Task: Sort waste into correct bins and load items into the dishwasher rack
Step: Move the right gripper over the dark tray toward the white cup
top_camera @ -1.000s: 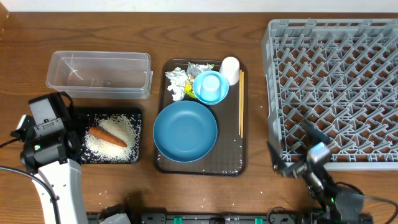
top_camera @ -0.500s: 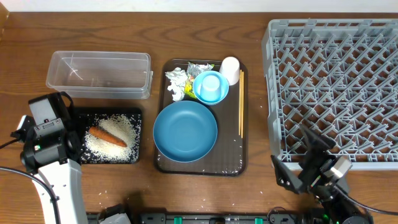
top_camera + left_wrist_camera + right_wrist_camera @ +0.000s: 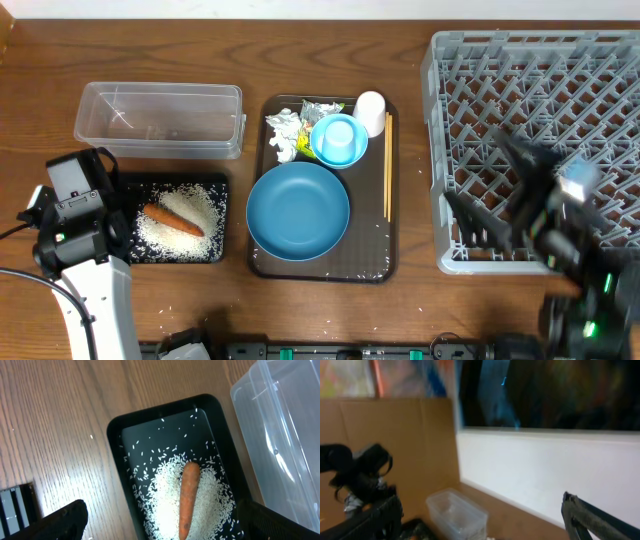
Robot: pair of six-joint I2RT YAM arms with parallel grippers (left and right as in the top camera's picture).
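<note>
The black tray [image 3: 214, 185] holds white rice [image 3: 190, 215] and an orange carrot [image 3: 172, 219]; the left wrist view shows the carrot [image 3: 188, 495] on the rice [image 3: 165, 505]. My left gripper [image 3: 162, 510] is open and empty above this tray. The clear container [image 3: 160, 118] is empty. The dark-blue bowl [image 3: 298, 211], light-blue bowl [image 3: 338, 139], white cup [image 3: 370, 108], chopsticks [image 3: 388, 180], crumpled paper [image 3: 283, 128] and wrappers [image 3: 320, 108] are on the brown tray. My right gripper [image 3: 480, 175] is open, empty and blurred, raised over the front of the grey rack [image 3: 540, 90].
The brown serving tray [image 3: 262, 268] sits between the bins and the rack. My left arm [image 3: 75, 215] stands left of the black tray. The right wrist view looks across the table at the clear container [image 3: 457, 512], the left arm [image 3: 360, 475] and a white wall.
My right arm has risen from the table's front edge and swung up over the front of the rack. The left arm and all objects have not moved.
</note>
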